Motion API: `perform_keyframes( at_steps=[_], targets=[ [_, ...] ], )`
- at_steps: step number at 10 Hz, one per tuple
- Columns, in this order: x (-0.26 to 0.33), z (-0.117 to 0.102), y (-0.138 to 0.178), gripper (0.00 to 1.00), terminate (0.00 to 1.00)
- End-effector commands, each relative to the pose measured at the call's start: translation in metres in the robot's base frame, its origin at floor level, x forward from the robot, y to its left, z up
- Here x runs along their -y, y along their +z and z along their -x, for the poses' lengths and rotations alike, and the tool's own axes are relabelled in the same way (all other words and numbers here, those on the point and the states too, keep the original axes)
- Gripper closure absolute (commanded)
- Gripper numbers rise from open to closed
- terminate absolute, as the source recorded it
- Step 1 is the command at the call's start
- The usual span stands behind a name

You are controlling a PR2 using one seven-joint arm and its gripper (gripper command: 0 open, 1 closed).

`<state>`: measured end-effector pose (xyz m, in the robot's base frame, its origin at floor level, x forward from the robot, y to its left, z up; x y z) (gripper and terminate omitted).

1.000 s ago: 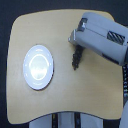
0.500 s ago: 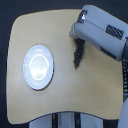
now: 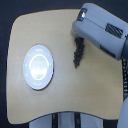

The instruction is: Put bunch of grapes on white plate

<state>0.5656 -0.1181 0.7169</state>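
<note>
Grey metal gripper (image 3: 78, 39) at the end of the bulky grey arm sits over the top of the long dark purple-black bunch of grapes (image 3: 78, 54); its jaws are hidden, so whether it grips the stem end I cannot tell. The bunch hangs or lies with its long axis running from the gripper toward the near table edge, tapered end pointing down the frame. It is well apart from the round glossy white plate (image 3: 38, 66), on the exterior view's right of it, over the tan wooden tabletop (image 3: 60, 100). Likely risks: a weak pinch dropping the cluster short of the plate, or its swinging tail snagging the rim.
</note>
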Motion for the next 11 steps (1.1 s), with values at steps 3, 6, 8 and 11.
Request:
perform_keyframes(
  at_steps=[3, 6, 8, 11],
  targets=[
    [0.006, -0.006, 0.014, 1.0, 0.0],
    [0.006, -0.005, 0.025, 1.0, 0.0],
    [0.005, -0.008, 0.043, 1.0, 0.0],
    [-0.009, -0.009, 0.103, 1.0, 0.0]
  ],
)
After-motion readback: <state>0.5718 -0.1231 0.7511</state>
